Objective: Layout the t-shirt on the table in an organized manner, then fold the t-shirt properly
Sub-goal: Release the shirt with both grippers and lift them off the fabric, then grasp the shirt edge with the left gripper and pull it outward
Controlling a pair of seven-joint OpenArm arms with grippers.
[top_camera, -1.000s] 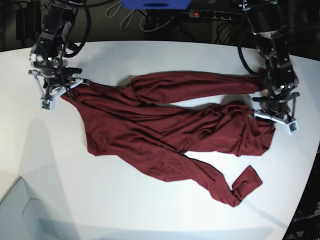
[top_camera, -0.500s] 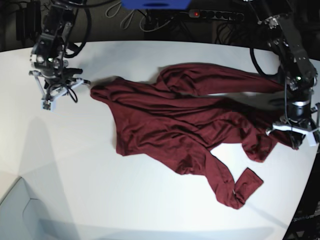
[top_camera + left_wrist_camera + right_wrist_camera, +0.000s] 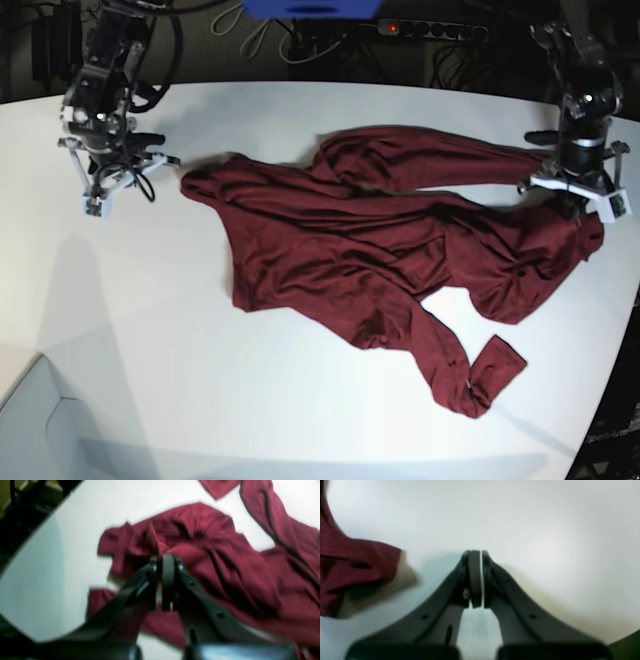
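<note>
The right gripper point(image 3: 100, 190) has let go of the t-shirt point(image 3: 370, 260): a second ago it pinched the corner at the base view's left, and now its jaws are pressed together on nothing, with bare table point(image 3: 545, 530) under them and the nearest bit of cloth lying off to one side in the wrist view. The left gripper point(image 3: 575, 195) has meanwhile swung up and back toward the far side, and its jaws are clamped on a bunched fold of the shirt, though that wrist view is blurred and I can only say the cloth appears pinched between them. The stretch between the two arms is gone, so the shirt has slumped toward the middle of the table, crumpled and twisted, one sleeve point(image 3: 470, 375) trailing toward the near edge and another long strip running along the far side. That leaves the layout step undone; I judge the right arm needs a fresh hold before any spreading. Behind the table a power strip point(image 3: 430, 28) and loose cables point(image 3: 270, 35) sit clear of the work. The overlapping folds hide the shirt's corners, which is the main obstacle.
</note>
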